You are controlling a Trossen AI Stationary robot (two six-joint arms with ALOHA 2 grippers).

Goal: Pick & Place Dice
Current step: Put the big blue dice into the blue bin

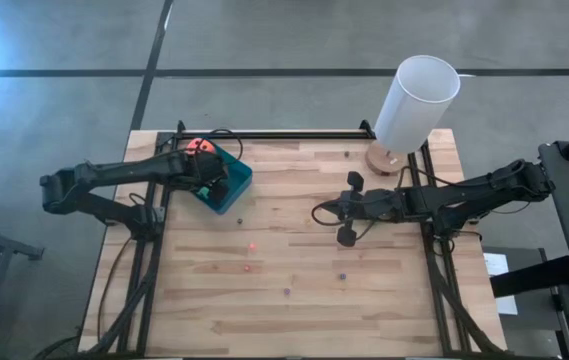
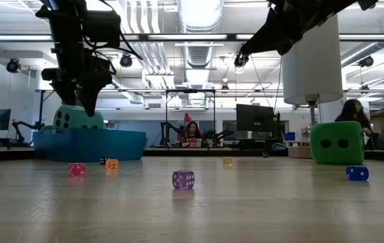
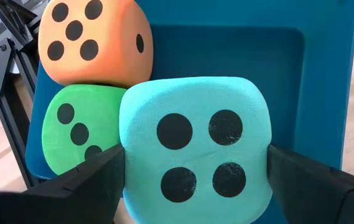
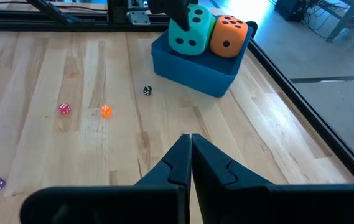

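- I count three of the four dice in the blue tray (image 4: pixel 192 73): the orange-red die (image 3: pixel 93 40), one green die (image 3: pixel 77 134) and the teal die (image 3: pixel 195 149).
- The teal die sits on top of the others, its four-pip face toward my left wrist camera. The left tool (image 3: pixel 195 180) is over the tray with a finger on each side of the teal die. The fingers stand wide and right at the die's sides; I judge this the moment of letting go, but I can't tell whether they press on it.
- One green die (image 2: pixel 337 142) is left, by my reckoning. The low view shows it upright on the bench (image 1: pixel 294 260) near the white lamp (image 1: pixel 416 105), well apart from the tray.
- The right tool (image 4: pixel 191 155) hangs above mid-bench with its fingers together, holding nothing.
- The dice look soft and rounded at the corners, with dark pips; the teal pips look a bit scuffed.
- Several tiny dice (image 2: pixel 183 179) lie scattered on the bench; I take them as not part of this job.
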